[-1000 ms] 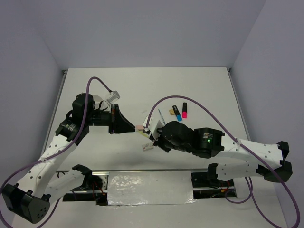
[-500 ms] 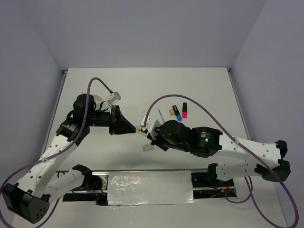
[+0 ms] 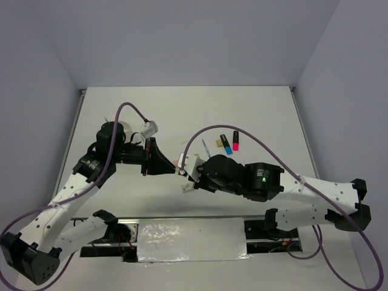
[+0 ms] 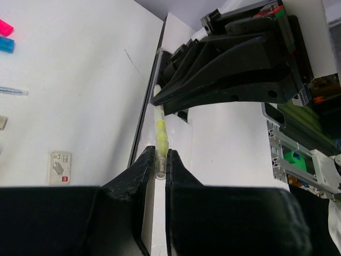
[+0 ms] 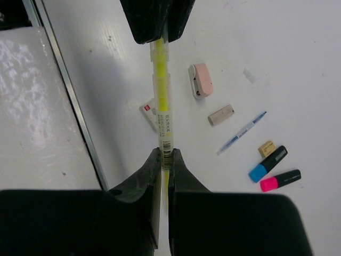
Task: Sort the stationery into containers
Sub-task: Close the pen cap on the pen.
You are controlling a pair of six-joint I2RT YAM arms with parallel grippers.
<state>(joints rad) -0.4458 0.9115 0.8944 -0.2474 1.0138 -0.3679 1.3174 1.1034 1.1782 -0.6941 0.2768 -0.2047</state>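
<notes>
One pen (image 5: 162, 101), yellow-green, hangs clear above the table (image 5: 298, 48), pinched at both ends. The right gripper (image 5: 164, 154) is closed tight on its barcoded end, and the left gripper (image 4: 160, 160) is closed tight on the clear end. The two meet nose to nose, so this reads as a hand-over, or perhaps a pull on the cap; I cannot tell which. Below it lie a pink stapler (image 5: 202, 80), a tan eraser (image 5: 220, 114) and a thin blue pen (image 5: 242, 133). Further off lie a blue highlighter (image 5: 268, 164) and a pink highlighter (image 5: 279, 180), all unsorted. What looks like the tub (image 3: 125, 128) shows white behind the left arm. Passing the pen leftward would likely bring it nearer its compartment.
</notes>
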